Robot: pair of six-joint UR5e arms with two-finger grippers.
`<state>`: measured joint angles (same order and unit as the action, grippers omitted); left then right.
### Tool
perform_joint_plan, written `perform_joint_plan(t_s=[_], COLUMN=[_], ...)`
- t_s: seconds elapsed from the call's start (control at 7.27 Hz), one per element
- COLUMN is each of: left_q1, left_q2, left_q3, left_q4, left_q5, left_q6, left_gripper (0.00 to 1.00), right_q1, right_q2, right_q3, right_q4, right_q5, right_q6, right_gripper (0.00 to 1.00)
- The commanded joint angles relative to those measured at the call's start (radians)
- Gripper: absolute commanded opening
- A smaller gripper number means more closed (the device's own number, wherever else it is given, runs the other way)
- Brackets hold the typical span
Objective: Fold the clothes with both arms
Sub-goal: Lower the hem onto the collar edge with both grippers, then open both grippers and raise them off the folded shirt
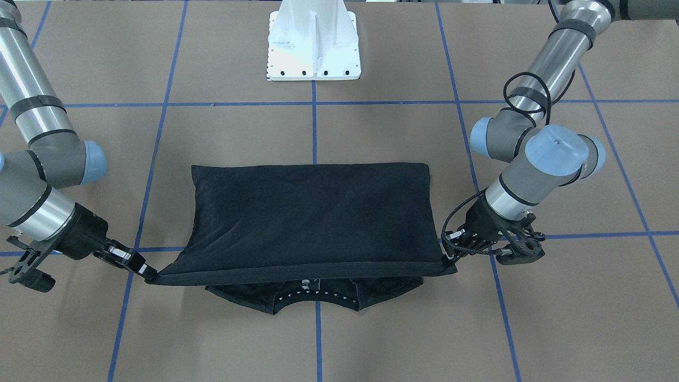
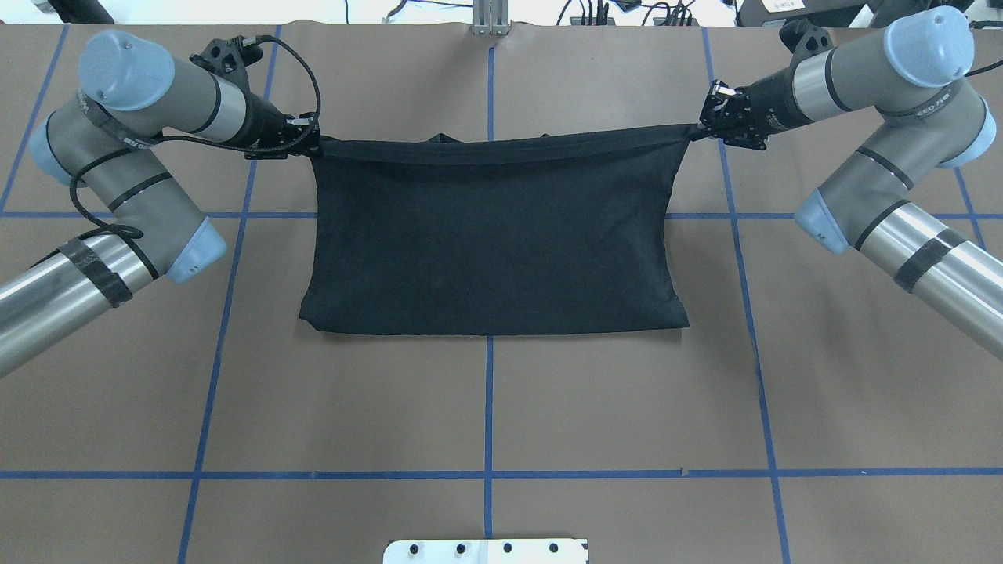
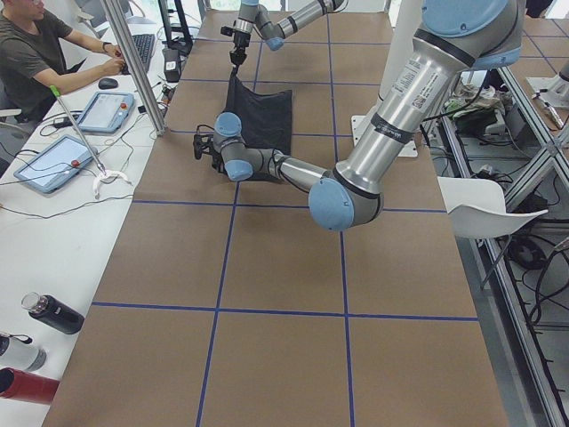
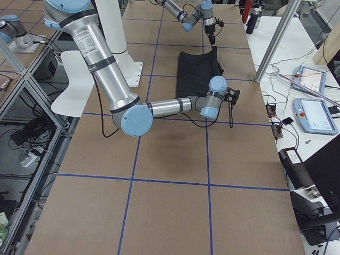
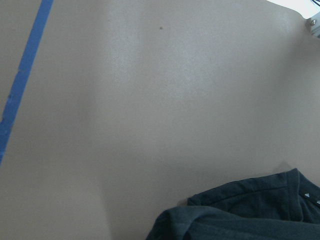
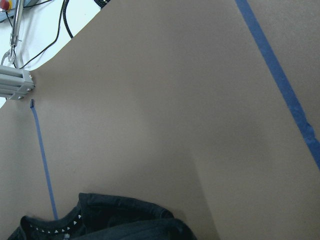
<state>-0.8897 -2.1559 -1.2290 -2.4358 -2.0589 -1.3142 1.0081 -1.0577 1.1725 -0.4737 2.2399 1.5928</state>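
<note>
The black T-shirt lies folded over on the brown table, plain side up. Its far edge is lifted and stretched taut between my two grippers. My left gripper is shut on one corner of that edge. My right gripper is shut on the other corner. Under the raised edge, the collar and sleeves rest flat on the table. The left wrist view catches a bit of the shirt at the bottom, and the right wrist view shows the collar.
The white base pedestal stands at the robot's side of the table. Blue tape lines grid the brown surface. Beyond the far table edge, a person sits at a bench with tablets and cables.
</note>
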Motion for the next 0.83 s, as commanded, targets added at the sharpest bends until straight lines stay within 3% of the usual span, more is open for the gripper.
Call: perform_joint_plan(t_s=[0.0, 0.14, 0.28, 0.55, 0.69], left_q1=[0.0, -0.001, -0.006, -0.031, -0.032], left_q2=[-0.002, -0.001, -0.001, 0.001, 0.001], left_q3=[-0.009, -0.012, -0.012, -0.039, -0.053], left_q4=[-0.002, 0.0, 0.001, 0.004, 0.012], left_q5=[-0.001, -0.001, 0.0, -0.006, -0.01], left_q6=[0.0, -0.003, -0.002, -0.002, -0.002], left_gripper=[0.44, 0.84, 1.0, 1.0, 1.0], right_q1=[-0.002, -0.002, 0.0, 0.0, 0.001], right_q2=[0.002, 0.004, 0.005, 0.005, 0.004], right_q3=[0.004, 0.004, 0.004, 0.015, 0.038], right_q4=[0.001, -0.002, -0.015, -0.023, -0.042], right_q5=[0.004, 0.003, 0.001, 0.013, 0.079], right_q6=[-0.004, 0.006, 0.007, 0.004, 0.006], right_gripper=[0.1, 0.67, 0.99, 1.0, 1.0])
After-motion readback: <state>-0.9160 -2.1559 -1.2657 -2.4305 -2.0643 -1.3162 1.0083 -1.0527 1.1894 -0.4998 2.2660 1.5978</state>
